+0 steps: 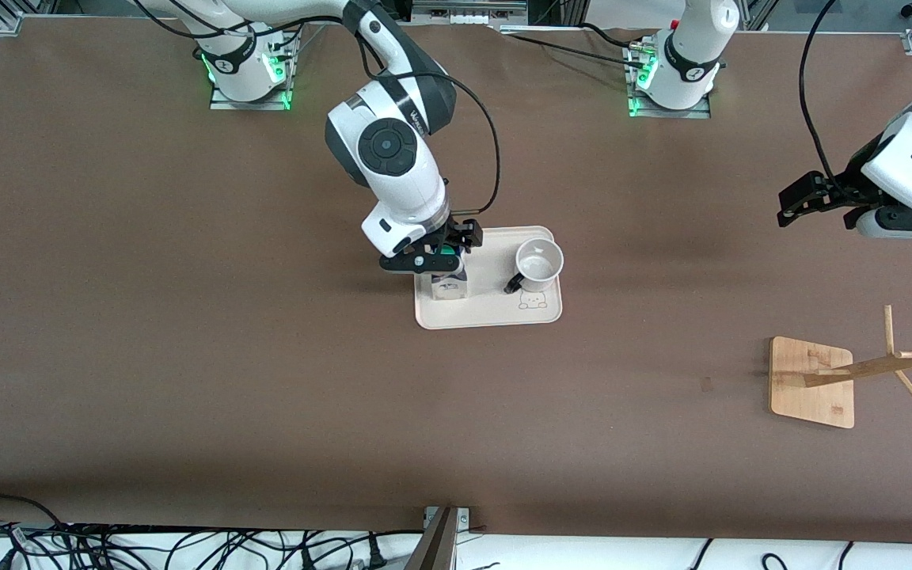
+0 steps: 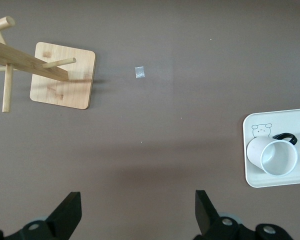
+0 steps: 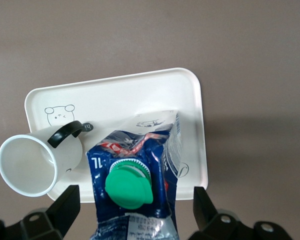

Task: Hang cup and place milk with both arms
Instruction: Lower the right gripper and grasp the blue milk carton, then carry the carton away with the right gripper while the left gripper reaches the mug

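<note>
The milk (image 1: 450, 286) stands on the white tray (image 1: 495, 310), at the tray's end toward the right arm. In the right wrist view the milk (image 3: 135, 160) shows its green cap between my fingers. My right gripper (image 1: 434, 252) is open around the carton's top, with a gap on each side. The cup (image 1: 539, 264) stands upright beside the milk on the tray and also shows in the right wrist view (image 3: 35, 162) and the left wrist view (image 2: 272, 156). My left gripper (image 1: 788, 204) is open and empty, up over bare table at the left arm's end, and waits.
A wooden cup rack (image 1: 812, 382) with slanted pegs stands toward the left arm's end, nearer the front camera than the tray; it also shows in the left wrist view (image 2: 62, 75). A small scrap of tape (image 2: 139, 72) lies on the brown table near it.
</note>
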Motion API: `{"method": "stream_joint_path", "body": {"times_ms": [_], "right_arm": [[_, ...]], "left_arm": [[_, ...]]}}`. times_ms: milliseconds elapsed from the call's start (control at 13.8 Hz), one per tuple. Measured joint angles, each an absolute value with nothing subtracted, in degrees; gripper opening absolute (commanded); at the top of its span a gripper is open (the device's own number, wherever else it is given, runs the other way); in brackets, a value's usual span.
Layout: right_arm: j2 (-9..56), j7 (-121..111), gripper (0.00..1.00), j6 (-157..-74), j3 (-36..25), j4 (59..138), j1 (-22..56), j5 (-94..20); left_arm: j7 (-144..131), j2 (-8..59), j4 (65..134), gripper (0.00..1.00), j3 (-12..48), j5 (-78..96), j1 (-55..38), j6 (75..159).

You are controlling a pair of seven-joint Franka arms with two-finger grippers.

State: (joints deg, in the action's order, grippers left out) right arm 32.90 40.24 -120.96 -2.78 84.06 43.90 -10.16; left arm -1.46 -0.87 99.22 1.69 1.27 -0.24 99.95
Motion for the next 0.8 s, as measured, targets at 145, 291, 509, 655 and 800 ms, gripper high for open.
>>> {"method": "stream_joint_path", "body": {"times_ms": [145,291,509,655,800], "right_arm": [[33.2,40.3,1.0,-121.3,-2.8,84.1,44.4,-10.2],[33.7,40.3,1.0,-121.6,-2.8,84.1,44.9,-10.2],[34.0,40.3,0.83,-121.9,-2.9,84.1,44.9,-10.1],[34.0,40.3,0.58,-122.0,-3.0,84.1,44.9,-10.1],[34.0,40.3,0.46,-122.0,-3.0,84.1,44.9,-10.1]], "left_arm": [[-1.5,-0.9,99.2,1.0,1.7,1.3,-0.2,99.9],[-1.5,-0.9,99.2,1.0,1.7,1.3,-0.2,99.9],[-1.5,-0.7,99.2,1.0,1.7,1.3,-0.2,99.9],[-1.5,-0.6,99.2,1.0,1.7,1.3,-0.2,100.0],[-1.5,-0.4,99.2,1.0,1.7,1.5,-0.2,100.0]]}}
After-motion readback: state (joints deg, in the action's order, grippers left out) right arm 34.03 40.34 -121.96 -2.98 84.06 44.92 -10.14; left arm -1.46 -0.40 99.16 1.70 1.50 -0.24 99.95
